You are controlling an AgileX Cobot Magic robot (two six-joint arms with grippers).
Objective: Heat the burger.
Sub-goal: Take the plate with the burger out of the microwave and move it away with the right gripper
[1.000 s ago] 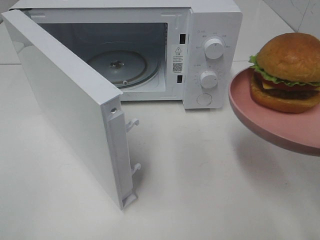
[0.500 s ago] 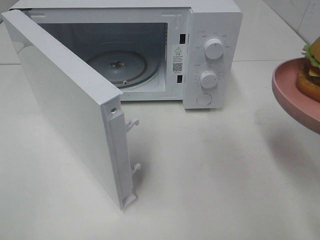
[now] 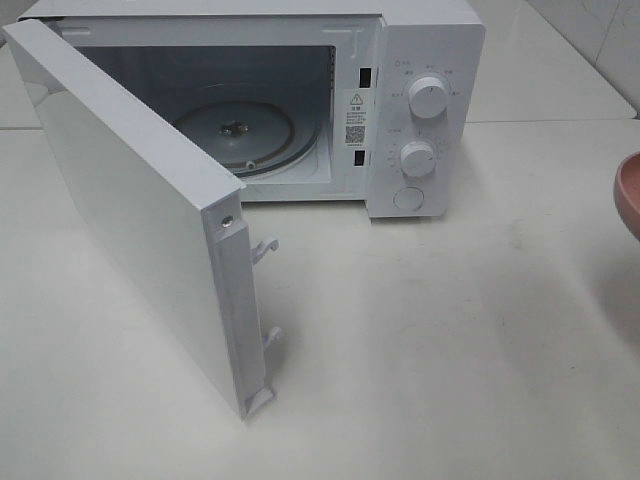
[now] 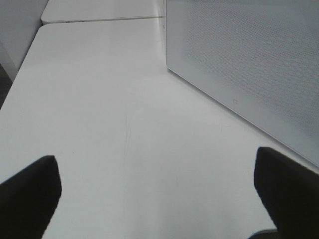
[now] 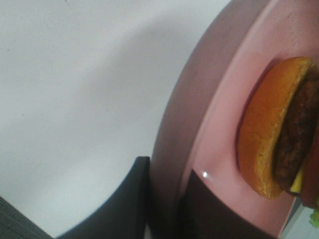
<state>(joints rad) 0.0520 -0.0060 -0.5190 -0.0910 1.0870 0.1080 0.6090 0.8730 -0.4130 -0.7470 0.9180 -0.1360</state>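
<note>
Right gripper (image 5: 164,199) clamps the rim of the pink plate (image 5: 219,124) carrying the burger (image 5: 274,129), held at the far right of the white microwave (image 3: 420,110) whose door (image 3: 130,210) stands open, while the left gripper (image 4: 159,194) hangs spread wide.

Only a sliver of my plate (image 3: 631,190) showed at the overhead frame's edge; the burger (image 5: 276,132) was cropped at my wrist.

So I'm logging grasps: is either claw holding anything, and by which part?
The right claw pinches the pink plate at its rim, with the burger on it. The left claw is open and empty.
</note>
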